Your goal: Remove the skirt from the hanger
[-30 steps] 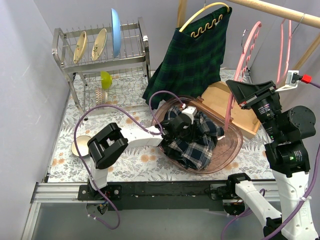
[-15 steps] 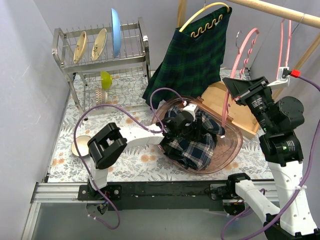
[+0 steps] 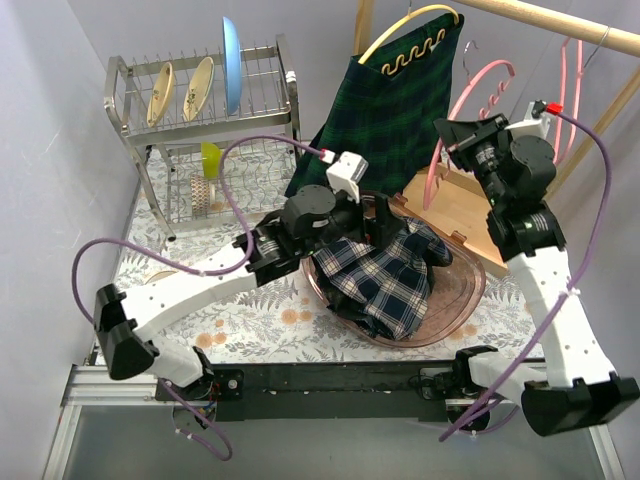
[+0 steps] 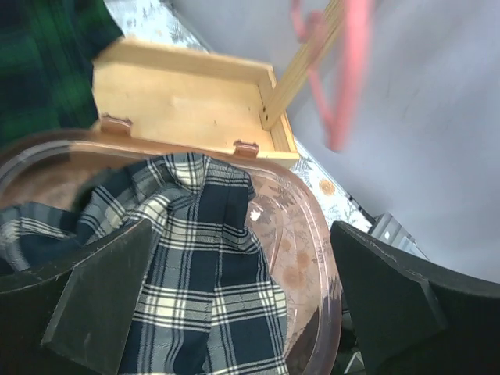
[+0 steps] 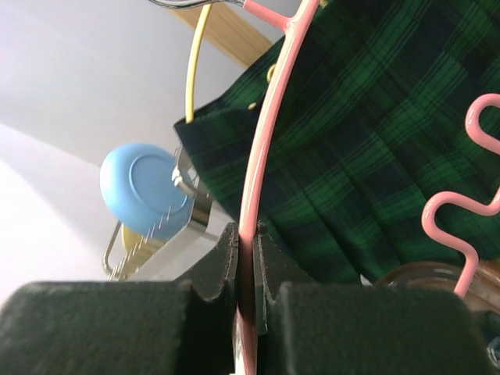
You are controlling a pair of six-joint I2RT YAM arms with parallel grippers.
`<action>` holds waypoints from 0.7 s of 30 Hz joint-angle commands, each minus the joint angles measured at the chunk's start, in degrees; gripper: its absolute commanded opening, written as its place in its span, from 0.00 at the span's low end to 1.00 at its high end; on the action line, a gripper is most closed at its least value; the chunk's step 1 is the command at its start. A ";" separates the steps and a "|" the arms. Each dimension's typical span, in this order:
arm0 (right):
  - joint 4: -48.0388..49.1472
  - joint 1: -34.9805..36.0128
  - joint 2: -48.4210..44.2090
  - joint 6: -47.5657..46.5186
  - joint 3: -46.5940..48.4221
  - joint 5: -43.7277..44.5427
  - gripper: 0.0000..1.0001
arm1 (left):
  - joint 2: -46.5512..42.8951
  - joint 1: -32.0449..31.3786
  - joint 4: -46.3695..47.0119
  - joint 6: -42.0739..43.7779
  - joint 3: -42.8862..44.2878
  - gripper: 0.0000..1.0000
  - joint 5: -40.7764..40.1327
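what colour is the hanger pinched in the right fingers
Pink. The hanger shows best in the right wrist view.

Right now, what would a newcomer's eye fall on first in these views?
A dark green tartan skirt on a yellow hanger hangs high at the back. Before it, a blue-and-white plaid garment lies heaped in a clear brownish plastic tub, with the open left gripper just above. The right gripper is shut on a bare pink plastic hanger.

Pink hanger (image 5: 264,141) (in right gripper (image 5: 246,238)) crowds the green skirt's (image 3: 385,120) right edge; left edge free.
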 commanded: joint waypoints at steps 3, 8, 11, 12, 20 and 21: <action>14.91 -0.41 5.16 2.39 6.29 6.04 0.01 | -9.77 -0.11 -4.89 8.63 -5.63 0.98 -6.98; 20.37 -0.84 7.54 3.26 6.73 7.19 0.01 | -16.72 -0.11 -2.96 15.58 -14.58 0.98 -15.51; 23.35 -1.02 7.36 3.44 5.94 7.19 0.01 | -20.77 -0.11 -0.15 20.23 -20.20 0.98 -19.03; 23.88 -1.02 7.36 3.44 5.85 7.36 0.01 | -21.47 -0.11 0.64 21.38 -21.27 0.98 -21.30; 25.13 -2.60 10.00 6.24 8.04 10.44 0.01 | -23.94 -0.11 4.96 22.97 -27.26 0.98 -23.43; 24.94 -2.95 10.35 6.86 8.83 10.35 0.01 | -23.94 -0.11 4.70 22.62 -27.09 0.98 -23.52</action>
